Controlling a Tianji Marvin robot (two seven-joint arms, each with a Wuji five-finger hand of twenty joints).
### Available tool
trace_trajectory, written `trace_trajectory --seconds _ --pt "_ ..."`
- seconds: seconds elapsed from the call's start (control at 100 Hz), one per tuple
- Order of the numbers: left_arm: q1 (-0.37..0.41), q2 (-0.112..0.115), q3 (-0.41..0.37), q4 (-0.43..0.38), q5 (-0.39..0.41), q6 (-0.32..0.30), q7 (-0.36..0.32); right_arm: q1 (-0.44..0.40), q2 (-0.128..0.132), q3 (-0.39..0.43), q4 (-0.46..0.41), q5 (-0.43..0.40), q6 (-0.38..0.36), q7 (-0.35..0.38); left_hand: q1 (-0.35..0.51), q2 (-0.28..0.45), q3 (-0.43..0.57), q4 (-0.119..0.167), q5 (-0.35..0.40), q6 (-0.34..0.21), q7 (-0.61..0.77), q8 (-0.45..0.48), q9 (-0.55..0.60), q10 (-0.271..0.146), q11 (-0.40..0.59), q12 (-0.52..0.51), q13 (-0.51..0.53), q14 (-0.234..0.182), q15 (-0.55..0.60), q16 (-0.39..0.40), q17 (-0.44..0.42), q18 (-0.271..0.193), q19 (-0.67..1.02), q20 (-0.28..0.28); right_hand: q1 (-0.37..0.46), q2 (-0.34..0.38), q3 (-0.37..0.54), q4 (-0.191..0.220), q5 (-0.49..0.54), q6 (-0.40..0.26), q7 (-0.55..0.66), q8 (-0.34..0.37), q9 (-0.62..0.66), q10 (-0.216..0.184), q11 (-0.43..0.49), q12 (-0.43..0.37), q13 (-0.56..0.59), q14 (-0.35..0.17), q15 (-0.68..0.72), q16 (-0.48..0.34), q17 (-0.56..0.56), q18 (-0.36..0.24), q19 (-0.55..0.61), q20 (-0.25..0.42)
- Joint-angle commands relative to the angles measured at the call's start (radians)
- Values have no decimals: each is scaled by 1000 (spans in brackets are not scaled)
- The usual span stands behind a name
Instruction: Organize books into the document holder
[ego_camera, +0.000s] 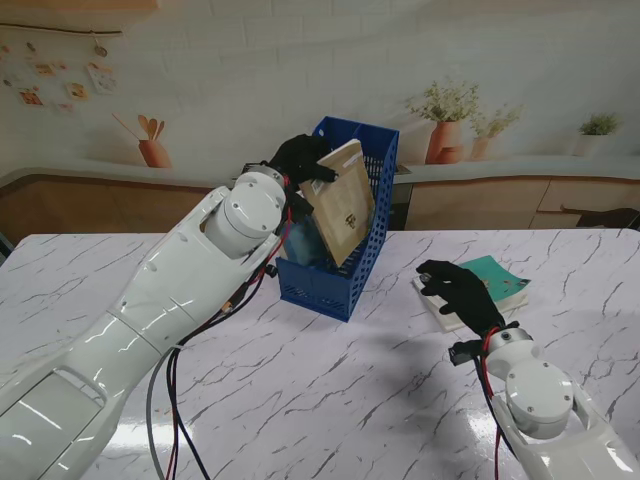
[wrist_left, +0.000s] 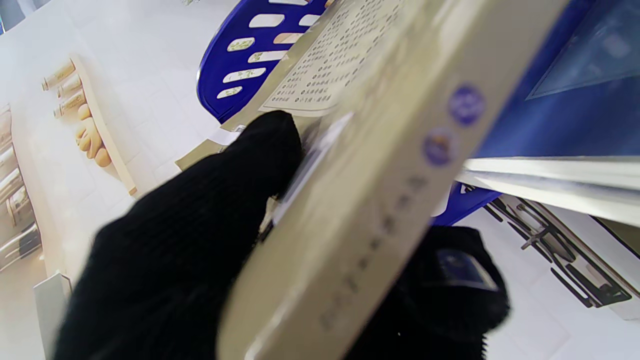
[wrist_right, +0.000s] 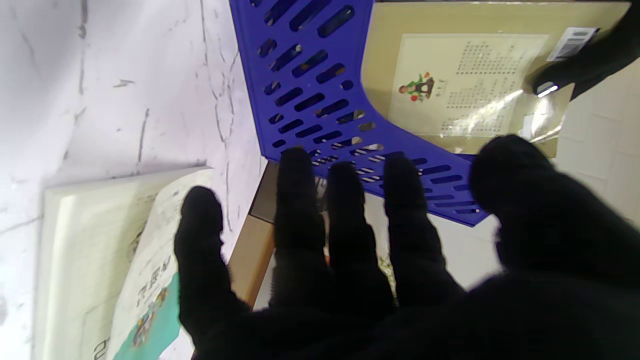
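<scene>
Blue document holder (ego_camera: 345, 265) standing upright on the marble desk (ego_camera: 330, 390), open top, slotted walls. Landmark for everything else.

Tan book (ego_camera: 342, 210) half inside the holder, upper part sticking out over the rim. Long axis tilted, top leaning toward the holder's left side, lower end down in the holder among darker books already there. Printed back cover facing the holder's right wall; spine (wrist_left: 400, 190) facing the left wrist camera, running diagonally.

Left hand (ego_camera: 300, 160), black glove, at the holder's upper left edge, clamped on the tan book's top corner. Thumb (wrist_left: 260, 155) pressed on the cover next to a barcode label, other fingers (wrist_left: 450, 280) wrapped on the opposite face. Firm pinch, book carried by the hand, not released.

Teal-and-white book (ego_camera: 480, 290) lying flat on the desk to the holder's right, well apart from it, long axis roughly angled away from the holder. Looks like more than one book stacked there; cannot tell the count.

Right hand (ego_camera: 460, 290), black glove, over the near-left edge of that flat book, palm sideways. Fingers (wrist_right: 300, 210) spread and extended toward the holder, grasping nothing. Contact with the cover: cannot tell.
</scene>
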Motion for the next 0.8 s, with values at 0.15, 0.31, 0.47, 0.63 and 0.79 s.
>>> trace_trajectory --seconds 0.15,0.31,0.47,0.63,0.79 --pt "26 -13 10 13 11 -48 4 -5 -8 -3 3 2 -9 -1 153 72 224 32 51 -207 122 54 26 -83 43 1 88 -89 4 -24 2 -277 161 0 -13 5 -2 29 -8 0 3 13 4 -33 -9 0 6 -36 -19 -16 2 -164 9 -10" --pt "37 -13 10 26 7 -54 -1 -4 -8 -4 5 4 -11 0 153 71 225 29 49 -206 124 53 24 -82 46 -1 88 -90 6 -25 2 -278 162 -2 -11 10 -13 29 -10 -2 4 13 3 -35 -5 0 5 -38 -18 -17 3 -169 8 -11" --pt "52 -10 11 30 2 -62 -7 -3 -7 -6 6 5 -12 3 152 69 226 27 47 -204 125 52 23 -81 48 -3 88 -91 6 -26 2 -278 163 -4 -10 11 -18 31 -9 -3 5 12 5 -33 -4 -2 6 -35 -17 -17 4 -168 8 -11" --pt "68 -12 18 41 0 -80 -4 -3 -7 -7 6 8 -13 5 150 65 228 24 45 -203 126 49 24 -80 50 -6 89 -88 6 -28 1 -277 163 -6 -10 8 -17 32 -4 0 6 12 8 -29 -6 -3 8 -28 -16 -17 3 -159 8 -11" --pt "75 -16 20 56 -13 -87 -4 -1 -7 -7 8 8 -16 5 151 64 228 21 41 -203 127 47 21 -79 50 -9 87 -84 7 -29 1 -271 161 -11 -11 4 -9 33 0 2 6 11 14 -22 -9 -4 11 -20 -16 -17 1 -151 9 -10"
